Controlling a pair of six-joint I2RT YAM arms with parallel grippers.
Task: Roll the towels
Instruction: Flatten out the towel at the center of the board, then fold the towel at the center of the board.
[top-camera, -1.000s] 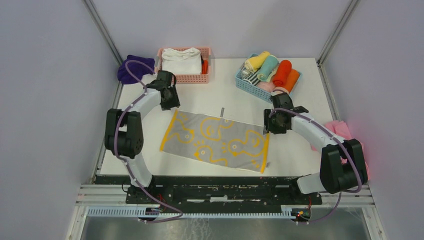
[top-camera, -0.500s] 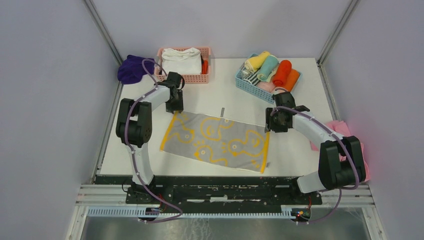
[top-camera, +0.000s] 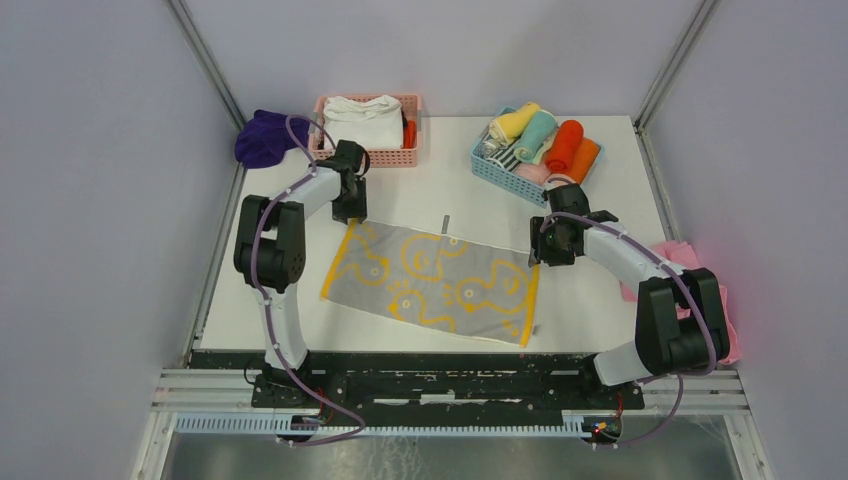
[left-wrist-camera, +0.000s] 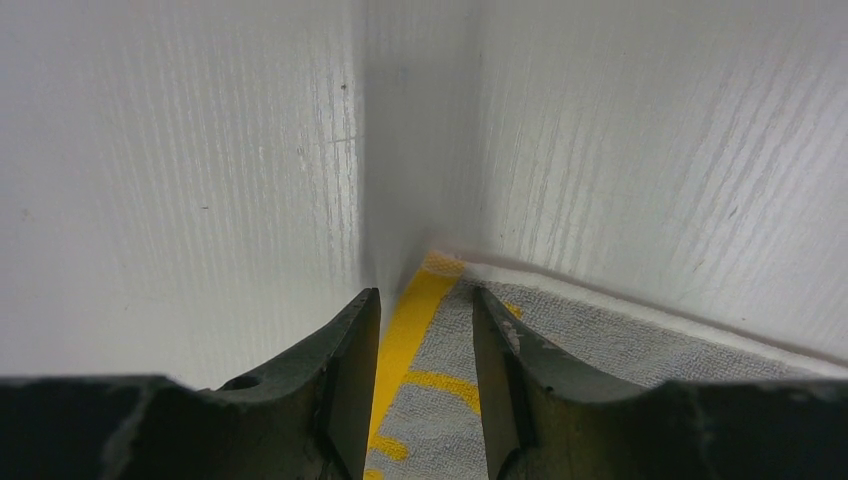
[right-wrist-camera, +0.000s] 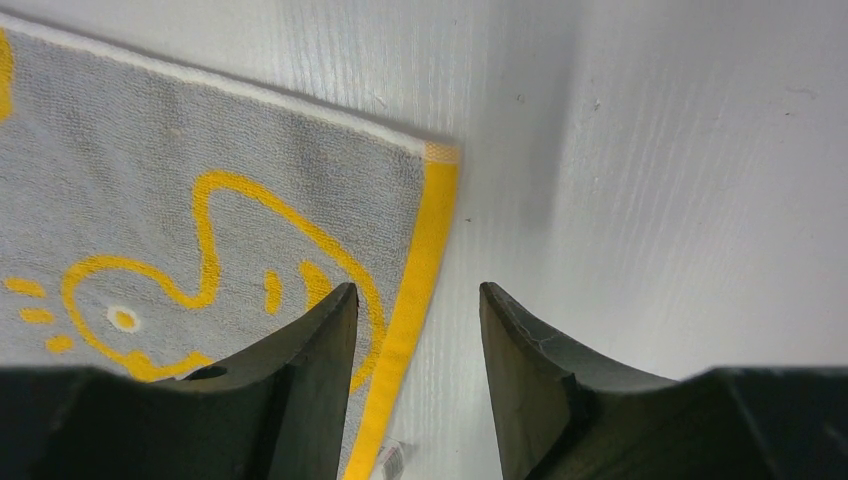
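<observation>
Top external view is read from the left: the dark purple towel (top-camera: 268, 137) is seen bunched, unrolled, at the 10 o'clock corner of the surface (top-camera: 600, 300). At 11 o'clock a pink basket (top-camera: 370, 157) is filled with folded white cloths (top-camera: 362, 120). The left end effector (top-camera: 350, 215) is placed at the 10 o'clock corner of the grey towel (top-camera: 430, 280), which is spread flat in the middle. In the left wrist view its jaws are seen narrowly parted astride the yellow border (left-wrist-camera: 415, 310), with nothing gripped. The right end effector (top-camera: 538, 255) is poised likewise at the towel's 2 o'clock corner, jaws parted wider and empty. The step in hand is judged to be the taking of both far corners. Next, both pairs of jaws would need to be closed on the border and the edge turned toward 6 o'clock to start the roll. At 1 o'clock a blue basket (top-camera: 505, 180) is packed with rolled towels (top-camera: 540, 135) in several colours. A pink cloth (top-camera: 690, 262) is draped at 3 o'clock.
</observation>
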